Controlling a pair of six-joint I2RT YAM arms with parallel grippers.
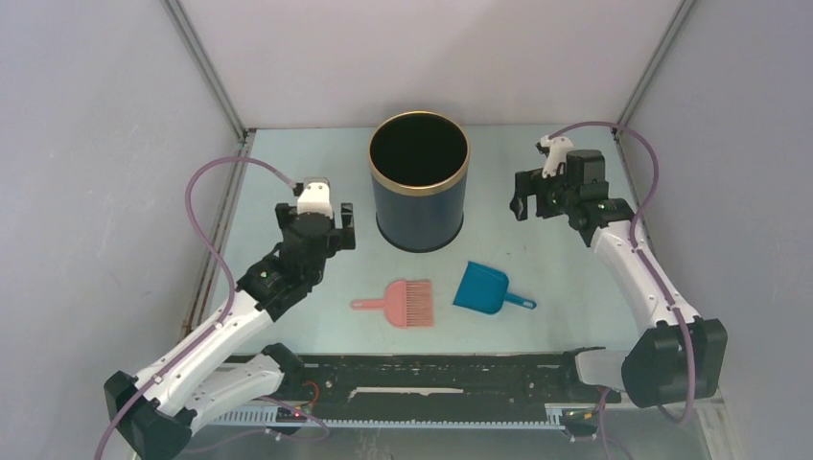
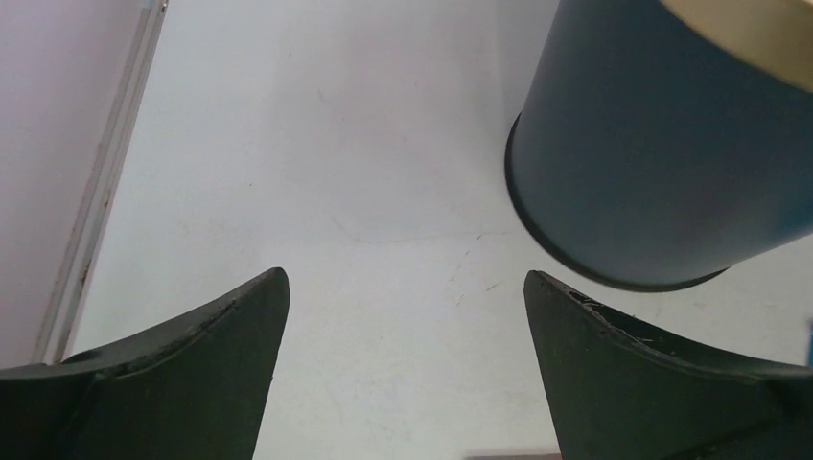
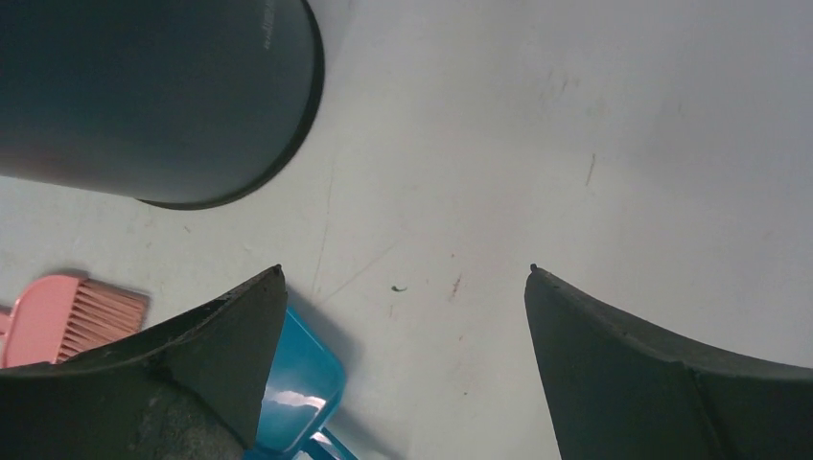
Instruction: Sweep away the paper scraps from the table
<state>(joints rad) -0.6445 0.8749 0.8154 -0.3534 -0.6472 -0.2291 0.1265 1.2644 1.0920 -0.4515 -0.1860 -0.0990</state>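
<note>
No paper scraps show on the pale blue table [image 1: 556,278] in any view; only a tiny dark speck [image 3: 398,287] and faint marks lie on it in the right wrist view. My left gripper [image 1: 316,222] is open and empty, held left of the bin; its wrist view [image 2: 406,278] shows bare table between the jaws. My right gripper [image 1: 525,204] is open and empty, right of the bin; its wrist view [image 3: 405,270] shows bare table between the jaws.
A dark blue bin [image 1: 419,182] with a gold rim stands at mid-table, also in both wrist views [image 2: 662,144] [image 3: 153,96]. A pink hand brush [image 1: 407,303] [image 3: 67,316] and a blue dustpan [image 1: 481,287] [image 3: 297,383] lie in front of it. Grey walls enclose the table.
</note>
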